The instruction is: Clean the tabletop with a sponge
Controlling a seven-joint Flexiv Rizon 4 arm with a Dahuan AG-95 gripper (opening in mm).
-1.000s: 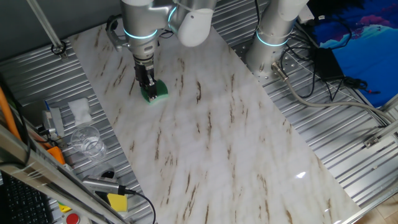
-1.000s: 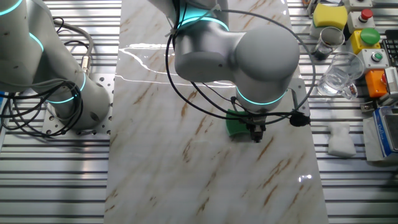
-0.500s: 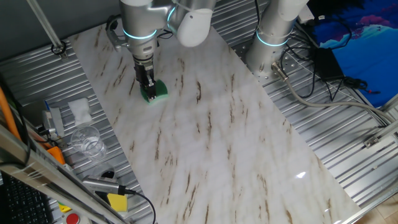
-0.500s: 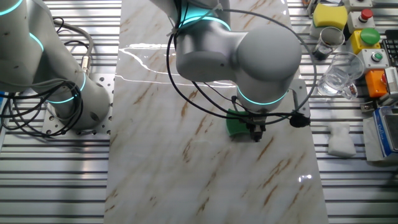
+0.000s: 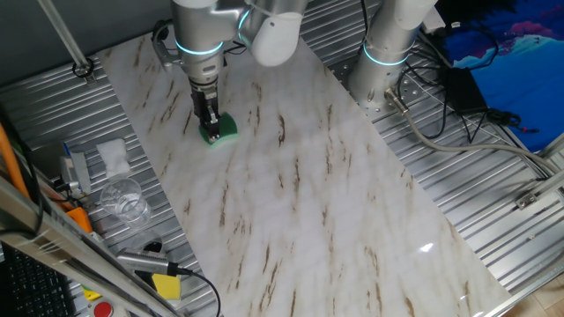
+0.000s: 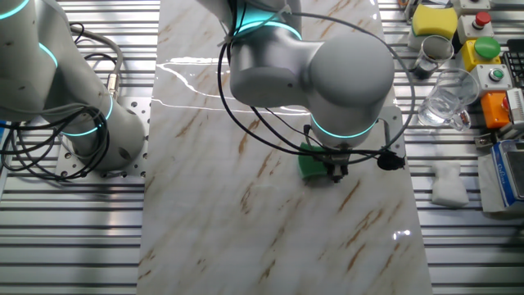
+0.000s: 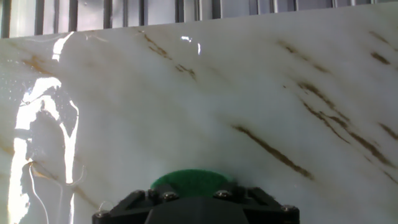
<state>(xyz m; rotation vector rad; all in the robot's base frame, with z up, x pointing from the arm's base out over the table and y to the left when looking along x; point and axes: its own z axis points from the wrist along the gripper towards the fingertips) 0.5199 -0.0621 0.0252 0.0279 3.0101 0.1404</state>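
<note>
Barely anything changed in the last second: the small green rectangular sponge stayed in place on the glossy white marble-look counter. The end effector stays clamped on it, pressing down, so I'd guess the wiping stroke is only starting.

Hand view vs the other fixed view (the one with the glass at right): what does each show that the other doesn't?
Only the hand view: a close look along the fingers, with the sponge poking out past the gripper body, and bright glare on the slab at left.

Only the other fixed view: the arm over the slab, the clear glass, the white tissue, and the yellow block on the ribbed metal.

Both: the green sponge under the gripper on the marble tabletop.
</note>
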